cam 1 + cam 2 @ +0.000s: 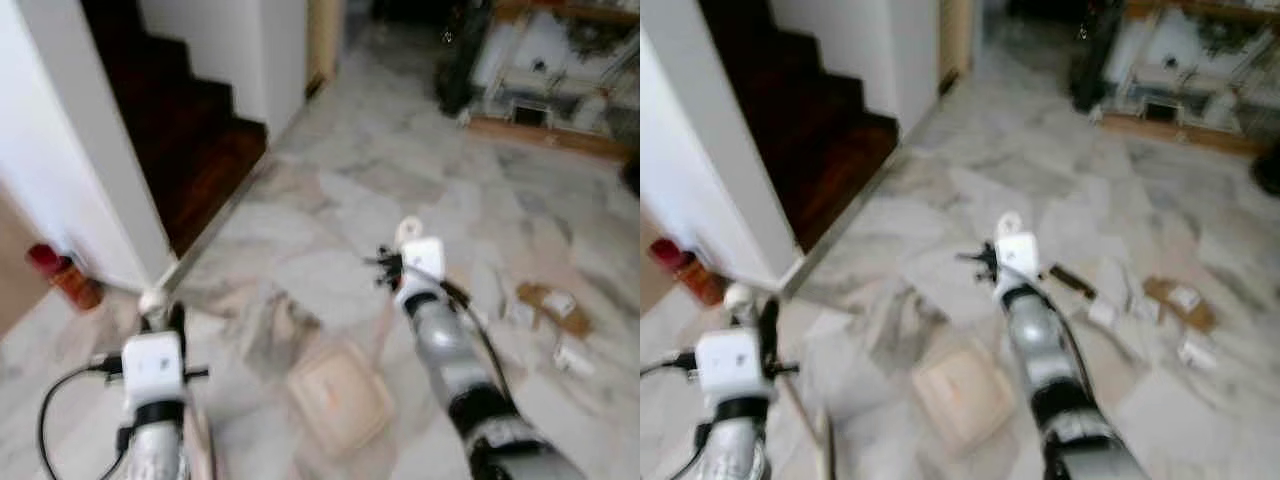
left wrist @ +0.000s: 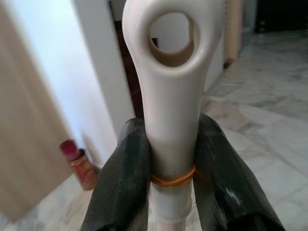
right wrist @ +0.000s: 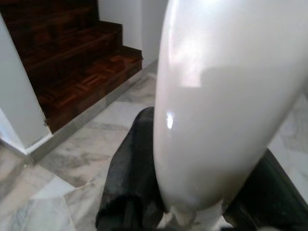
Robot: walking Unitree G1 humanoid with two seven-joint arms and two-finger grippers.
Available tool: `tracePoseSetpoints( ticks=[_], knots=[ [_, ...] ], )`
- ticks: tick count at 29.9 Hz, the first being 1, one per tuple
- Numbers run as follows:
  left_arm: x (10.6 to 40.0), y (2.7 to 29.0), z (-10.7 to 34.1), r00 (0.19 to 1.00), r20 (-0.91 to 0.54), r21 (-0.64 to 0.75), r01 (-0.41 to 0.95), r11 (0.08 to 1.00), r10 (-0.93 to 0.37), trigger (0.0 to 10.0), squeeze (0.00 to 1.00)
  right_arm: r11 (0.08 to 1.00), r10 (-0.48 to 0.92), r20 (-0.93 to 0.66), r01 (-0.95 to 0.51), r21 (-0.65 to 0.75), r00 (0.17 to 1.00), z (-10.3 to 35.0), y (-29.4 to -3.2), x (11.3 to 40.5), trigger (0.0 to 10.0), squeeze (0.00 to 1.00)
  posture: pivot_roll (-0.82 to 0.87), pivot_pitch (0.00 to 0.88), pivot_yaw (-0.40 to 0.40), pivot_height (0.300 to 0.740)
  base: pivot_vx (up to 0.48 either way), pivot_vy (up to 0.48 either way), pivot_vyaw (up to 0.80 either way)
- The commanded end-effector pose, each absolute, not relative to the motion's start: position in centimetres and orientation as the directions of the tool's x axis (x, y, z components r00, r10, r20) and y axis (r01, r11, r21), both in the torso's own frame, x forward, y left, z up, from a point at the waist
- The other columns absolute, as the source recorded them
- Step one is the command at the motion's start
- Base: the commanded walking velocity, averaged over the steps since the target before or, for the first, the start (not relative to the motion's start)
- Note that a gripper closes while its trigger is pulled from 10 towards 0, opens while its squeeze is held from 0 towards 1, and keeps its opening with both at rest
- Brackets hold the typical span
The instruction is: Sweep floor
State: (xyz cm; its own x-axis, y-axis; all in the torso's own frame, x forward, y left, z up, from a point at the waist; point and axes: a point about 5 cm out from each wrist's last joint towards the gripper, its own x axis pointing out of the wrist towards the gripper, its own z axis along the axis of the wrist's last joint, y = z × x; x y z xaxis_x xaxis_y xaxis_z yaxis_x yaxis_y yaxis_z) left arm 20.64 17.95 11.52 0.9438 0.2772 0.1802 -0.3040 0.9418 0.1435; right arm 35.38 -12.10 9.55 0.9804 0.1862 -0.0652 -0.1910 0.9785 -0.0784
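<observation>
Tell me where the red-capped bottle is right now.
The red-capped bottle stands on the marble floor at the robot's far left, at the foot of the white wall beside the dark wooden stairs.

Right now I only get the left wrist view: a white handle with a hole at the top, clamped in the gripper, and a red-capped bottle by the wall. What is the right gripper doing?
Observer: The right gripper is shut on a second white handle, smooth and rounded, separate from your looped handle.
Operator: Is there anything on the floor to sweep?
Observer: Yes. Cardboard scraps and a few small white bits lie on the marble ahead, on the robot's right.
Operator: Anything close in front of it?
Observer: A flat beige pan lies on the floor between the two arms. The image is too blurred to tell whether either handle joins it.
</observation>
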Motion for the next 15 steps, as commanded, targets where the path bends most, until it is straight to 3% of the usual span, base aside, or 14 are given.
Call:
tracePoseSetpoints(
  ticks=[1,15],
  knots=[
    [20.67,17.82,12.14,0.94,0.213,0.158,-0.304,0.939,0.268,10.0,0.0,0.983,0.17,-0.034,-0.172,-0.066,0.985,10.26,-12.76,35.62,10.0,0.0,-0.15,0.078,0.01,0.74,0.364,0.0,-0.79],
    [20.77,17.86,12.21,0.94,0.214,0.159,-0.3,0.941,0.264,10.0,0.0,0.981,0.182,-0.033,-0.183,-0.061,0.983,10.28,-12.55,35.61,10.0,0.0,-0.16,0.078,0.013,0.74,0.361,0.0,-0.79]
  ],
)
